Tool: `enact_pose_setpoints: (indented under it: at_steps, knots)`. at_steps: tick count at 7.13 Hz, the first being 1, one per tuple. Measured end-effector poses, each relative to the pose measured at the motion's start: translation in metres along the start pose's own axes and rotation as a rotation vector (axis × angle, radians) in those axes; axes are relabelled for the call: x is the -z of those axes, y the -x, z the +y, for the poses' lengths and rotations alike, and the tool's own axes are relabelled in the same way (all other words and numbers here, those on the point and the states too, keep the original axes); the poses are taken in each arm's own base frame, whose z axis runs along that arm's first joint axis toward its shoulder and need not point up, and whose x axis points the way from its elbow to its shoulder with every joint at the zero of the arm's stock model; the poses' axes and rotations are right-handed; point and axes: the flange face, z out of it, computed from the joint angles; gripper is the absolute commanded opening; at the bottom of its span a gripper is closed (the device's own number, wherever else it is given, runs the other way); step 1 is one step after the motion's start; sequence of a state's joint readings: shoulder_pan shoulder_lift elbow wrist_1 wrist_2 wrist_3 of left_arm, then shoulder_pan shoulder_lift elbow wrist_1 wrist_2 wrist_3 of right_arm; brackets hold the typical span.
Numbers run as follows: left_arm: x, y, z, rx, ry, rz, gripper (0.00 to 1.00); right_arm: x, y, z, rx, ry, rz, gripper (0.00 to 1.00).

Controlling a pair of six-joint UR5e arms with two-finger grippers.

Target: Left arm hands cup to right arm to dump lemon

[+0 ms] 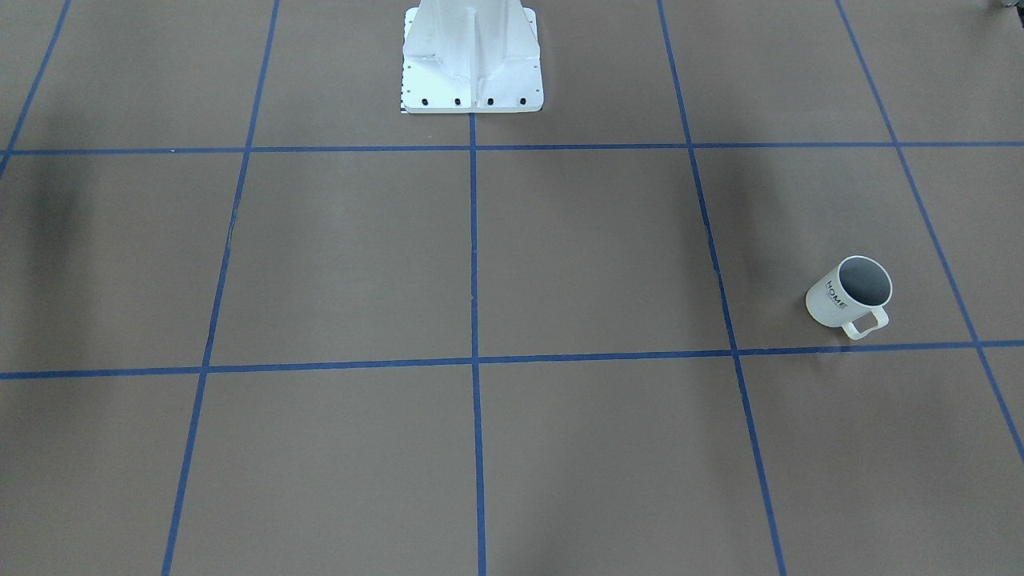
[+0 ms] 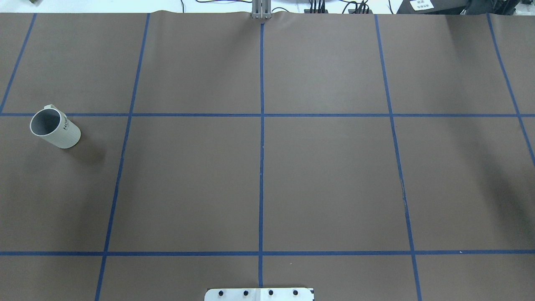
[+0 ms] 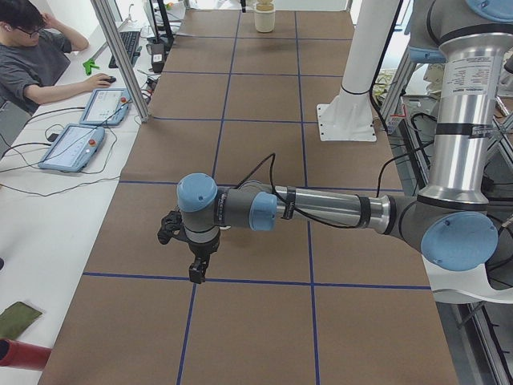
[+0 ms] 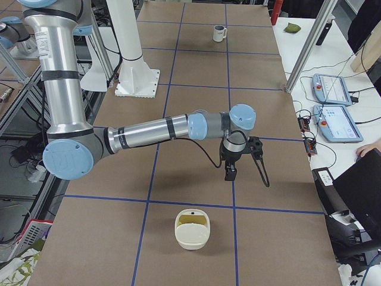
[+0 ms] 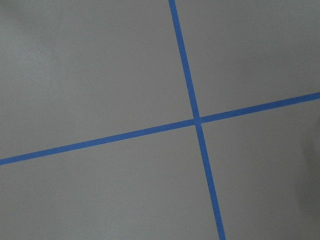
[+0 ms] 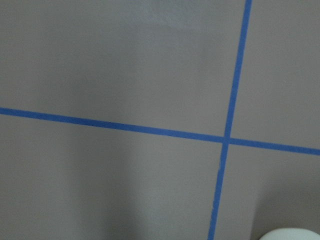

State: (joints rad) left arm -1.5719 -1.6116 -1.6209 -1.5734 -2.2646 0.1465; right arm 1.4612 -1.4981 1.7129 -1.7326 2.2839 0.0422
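Bright, even light; soft shadows; wrist views slightly blurred.

The white smooth mug (image 2: 58,131) stands upright on the brown paper-covered table (image 2: 326,179) at the robot's left end. It is well apart from the white metal pedestal base (image 1: 472,72), which is at the middle of the robot's edge. At the right end sits a cream plastic container (image 4: 191,232); the right arm's black gripper (image 4: 230,173) hangs above the surface between container and mug, nearer the container. The left arm's black gripper (image 3: 195,273) hangs above a crossing of blue tape lines (image 5: 196,120).
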Motion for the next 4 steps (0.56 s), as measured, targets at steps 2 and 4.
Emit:
enact_pose_setpoints:
  at_steps: [2,4]
  knots:
    - [-0.007,0.005,0.011,0.016,0.013,0.002,1.0,-0.002,-0.036,0.039,-0.069,0.003,-0.001,1.0]
    - [-0.01,0.007,0.021,0.024,0.019,0.01,1.0,-0.005,-0.05,0.058,-0.093,0.001,0.002,1.0]
